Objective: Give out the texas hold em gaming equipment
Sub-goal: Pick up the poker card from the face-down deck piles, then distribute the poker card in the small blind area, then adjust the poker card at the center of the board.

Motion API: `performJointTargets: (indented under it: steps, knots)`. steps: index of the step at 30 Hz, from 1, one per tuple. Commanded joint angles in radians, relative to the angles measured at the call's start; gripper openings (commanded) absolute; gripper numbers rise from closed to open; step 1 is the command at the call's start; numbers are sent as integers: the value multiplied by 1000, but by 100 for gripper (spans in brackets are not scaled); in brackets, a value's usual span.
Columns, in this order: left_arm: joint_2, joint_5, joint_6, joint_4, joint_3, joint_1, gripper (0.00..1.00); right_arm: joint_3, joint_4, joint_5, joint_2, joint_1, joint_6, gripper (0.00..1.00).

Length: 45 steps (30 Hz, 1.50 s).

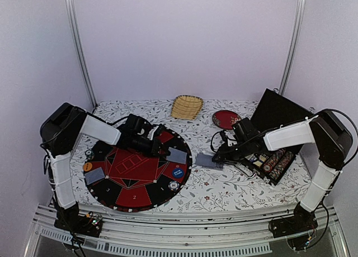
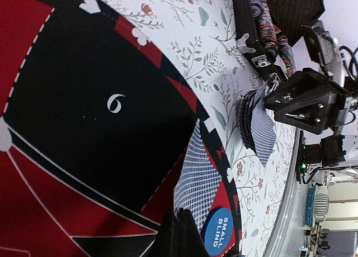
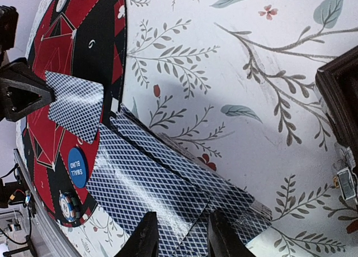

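A round red-and-black poker mat [image 1: 137, 170] lies at the left. On it lie a blue-backed card [image 1: 177, 155], a blue SMALL BLIND button [image 1: 178, 172] and a striped chip [image 1: 174, 185]. My left gripper [image 1: 162, 148] hovers low over the mat, shut on a second blue-backed card [image 2: 198, 173] by the button [image 2: 220, 232], holding it tilted up. My right gripper [image 1: 219, 157] is over the fanned deck [image 1: 207, 161] on the cloth. Its fingers stand apart [image 3: 182, 237] over the skewed top card [image 3: 145, 184].
An open black chip case [image 1: 272, 163] with rows of chips stands right of the deck, its lid up behind. A straw basket [image 1: 187, 106] and a dark-red plate [image 1: 226, 119] sit at the back. An orange button [image 1: 87, 166] and a chip [image 1: 89, 153] lie by the mat's left edge.
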<state>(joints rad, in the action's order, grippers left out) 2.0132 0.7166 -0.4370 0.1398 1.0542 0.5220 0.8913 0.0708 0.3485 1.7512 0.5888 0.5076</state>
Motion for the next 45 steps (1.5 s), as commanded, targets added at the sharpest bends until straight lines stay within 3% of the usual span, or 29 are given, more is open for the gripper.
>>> performJointTargets:
  steps: [1,9,16,19,22,25,29,33,37,45]
  knots:
    - [56,-20,-36,-9,25,15,0,27,18,-10,-4,-1,-14,33]
    - [59,-71,2,-69,48,33,0,68,70,1,-67,-1,-59,38]
    - [28,-131,25,-125,51,35,35,197,201,46,-119,-1,-264,61]
    - [-8,-189,33,-157,56,35,47,273,310,-84,-107,-7,-384,63]
    - [-56,-239,29,-165,51,37,53,335,393,-122,-80,-43,-369,63]
    - [-107,-301,25,-179,57,68,54,335,395,-87,-63,-53,-335,64]
    - [-99,-284,44,-189,93,153,52,383,438,-66,14,-59,-345,64]
    - [4,-263,39,-205,167,200,43,374,456,-136,40,-60,-273,50]
    - [72,-271,29,-224,230,206,31,227,393,-209,-84,-60,-156,36]
    - [143,-333,73,-303,333,239,24,80,397,-304,-107,-3,-48,20]
